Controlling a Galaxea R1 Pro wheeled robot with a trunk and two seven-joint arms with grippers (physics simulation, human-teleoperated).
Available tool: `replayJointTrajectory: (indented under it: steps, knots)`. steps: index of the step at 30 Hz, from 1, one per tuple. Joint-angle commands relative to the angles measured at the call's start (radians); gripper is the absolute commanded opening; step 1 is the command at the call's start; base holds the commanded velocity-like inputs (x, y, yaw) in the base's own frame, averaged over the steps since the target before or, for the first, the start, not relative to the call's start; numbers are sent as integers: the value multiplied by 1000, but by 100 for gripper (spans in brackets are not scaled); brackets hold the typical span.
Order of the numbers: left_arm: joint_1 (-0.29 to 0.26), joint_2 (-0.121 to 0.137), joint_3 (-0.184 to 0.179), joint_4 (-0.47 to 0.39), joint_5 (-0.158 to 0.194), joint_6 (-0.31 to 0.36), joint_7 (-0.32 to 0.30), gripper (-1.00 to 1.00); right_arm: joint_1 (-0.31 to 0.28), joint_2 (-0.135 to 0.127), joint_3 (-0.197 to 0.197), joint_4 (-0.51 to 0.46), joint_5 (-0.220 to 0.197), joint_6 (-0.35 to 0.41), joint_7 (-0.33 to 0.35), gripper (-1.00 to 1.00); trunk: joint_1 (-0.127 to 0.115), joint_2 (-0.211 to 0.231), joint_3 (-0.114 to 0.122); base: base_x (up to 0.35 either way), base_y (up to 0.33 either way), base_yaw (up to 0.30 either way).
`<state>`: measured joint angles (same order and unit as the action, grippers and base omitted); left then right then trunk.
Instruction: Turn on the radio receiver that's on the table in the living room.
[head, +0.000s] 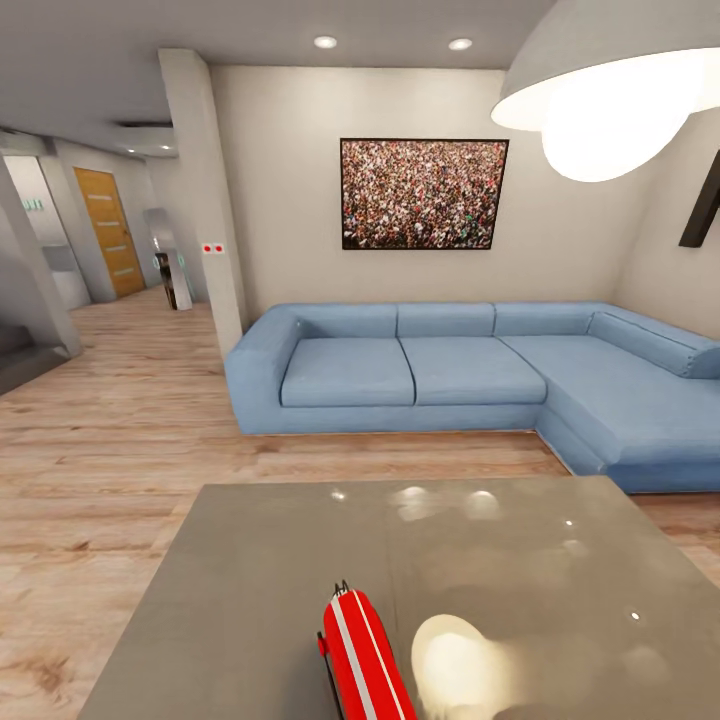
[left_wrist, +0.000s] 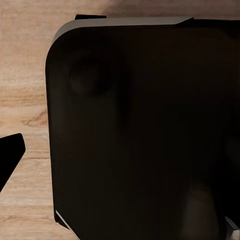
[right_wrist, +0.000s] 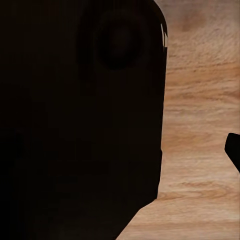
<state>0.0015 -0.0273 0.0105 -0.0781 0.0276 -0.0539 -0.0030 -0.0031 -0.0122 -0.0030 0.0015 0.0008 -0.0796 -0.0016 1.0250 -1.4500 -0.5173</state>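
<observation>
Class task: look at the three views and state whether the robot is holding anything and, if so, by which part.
It cannot be told, but the radio receiver lies on the table, not held.

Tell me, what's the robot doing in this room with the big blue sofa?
The robot is looking down over a low grey table in the living room. A small red radio receiver lies on the table's near edge, and nothing is touching it yet. Behind the table are the blue sofa and a crowd picture on the wall. The wrist cameras show wooden floor beside a dark shape, so I can't tell whether the grippers are open or shut.
</observation>
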Motion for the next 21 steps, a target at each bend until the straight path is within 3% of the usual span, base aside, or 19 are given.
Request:
replayJointTrajectory:
  steps: [1, 21]
  knots:
    - [0, 0, 0, 0, 0, 0, 0, 100, 0, 0, 0, 0, 0, 0, 0, 100, 0, 0, 0, 0, 0, 0]
    - [0, 0, 0, 1, 0, 5, 0, 100, 0, 4, -4, 0, -6, 2, -1, 100, -77, 140, 63, 0, 0, 0]
